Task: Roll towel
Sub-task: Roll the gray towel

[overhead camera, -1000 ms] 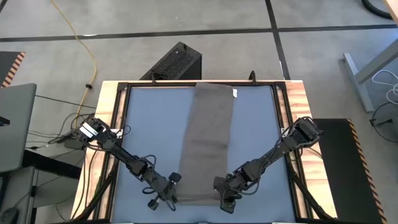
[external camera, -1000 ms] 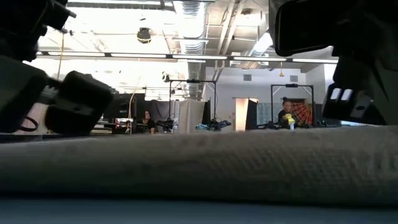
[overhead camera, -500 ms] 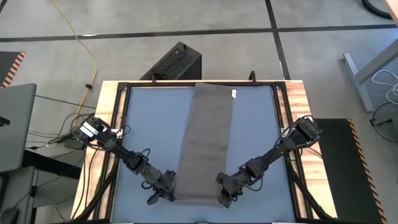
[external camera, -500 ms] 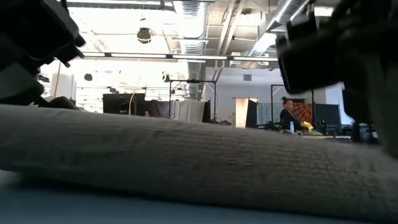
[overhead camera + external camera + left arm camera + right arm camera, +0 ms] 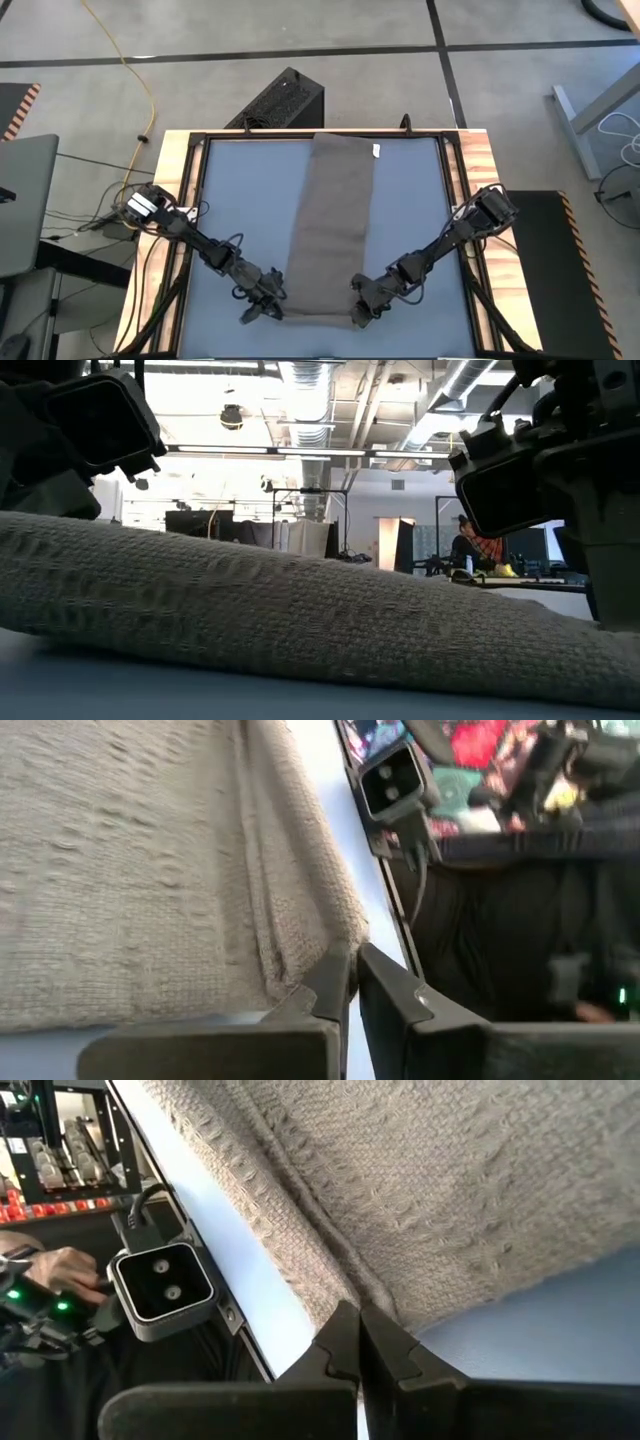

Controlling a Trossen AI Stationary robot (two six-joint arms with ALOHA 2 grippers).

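Blue table (image 5: 230, 200): one towel (image 5: 330, 230), two pincers pinching.

From above, even, soft daylight covers the bench (image 5: 230, 200), with faint shadows under both arms and no glare. At bench-top height, the room behind is strongly backlit: ceiling lights (image 5: 300, 400) blow out to white, and the arm parts against them read as near-black silhouettes. The towel (image 5: 300, 620) fills the foreground there, its weave soft and slightly blurred from closeness. In both wrist views the towel's weave is fairly crisp, while the dark fingers (image 5: 330, 985) at the edge and the background beyond look smeared and out of focus.
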